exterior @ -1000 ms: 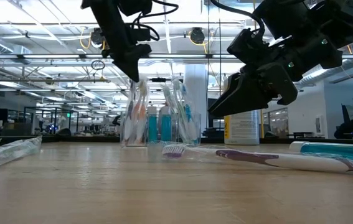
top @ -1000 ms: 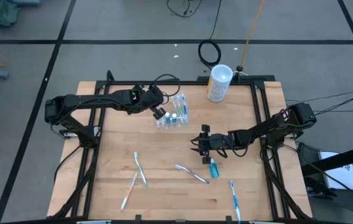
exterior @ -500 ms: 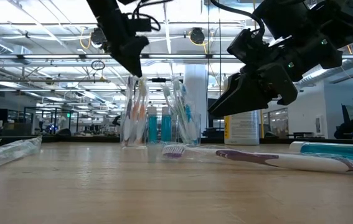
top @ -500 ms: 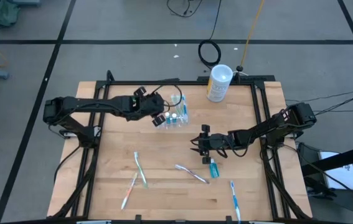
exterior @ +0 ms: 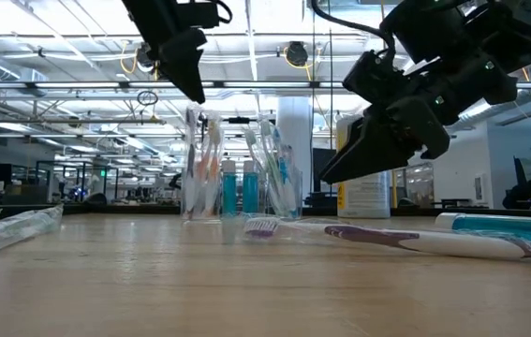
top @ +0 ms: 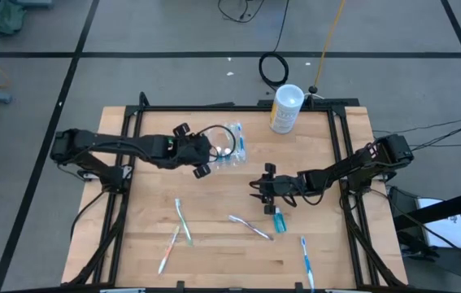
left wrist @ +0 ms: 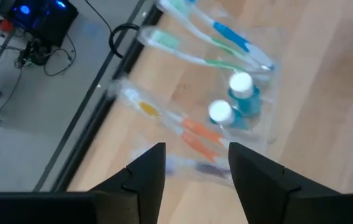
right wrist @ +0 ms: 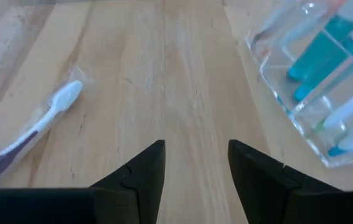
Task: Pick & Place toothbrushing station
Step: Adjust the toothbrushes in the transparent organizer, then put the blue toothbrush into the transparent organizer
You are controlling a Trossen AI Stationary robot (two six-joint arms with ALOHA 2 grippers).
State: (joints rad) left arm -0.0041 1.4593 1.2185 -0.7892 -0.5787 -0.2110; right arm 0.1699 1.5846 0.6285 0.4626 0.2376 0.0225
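Left pincer (top: 195, 151) gapes empty — just beside clear holder (top: 228, 146).

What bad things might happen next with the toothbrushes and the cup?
1. The left gripper hangs open right beside the clear holder full of toothbrushes; a small bump might tip it over.
2. The right gripper hangs open near the teal toothpaste tube on the table and might knock it away.

The left pincer (top: 199, 155) now has its fingers spread apart, where a second ago they were closed over the clear holder (top: 227, 147). It sits farther back from the holder than before and higher above the toothbrushes (exterior: 205, 168) standing in it.
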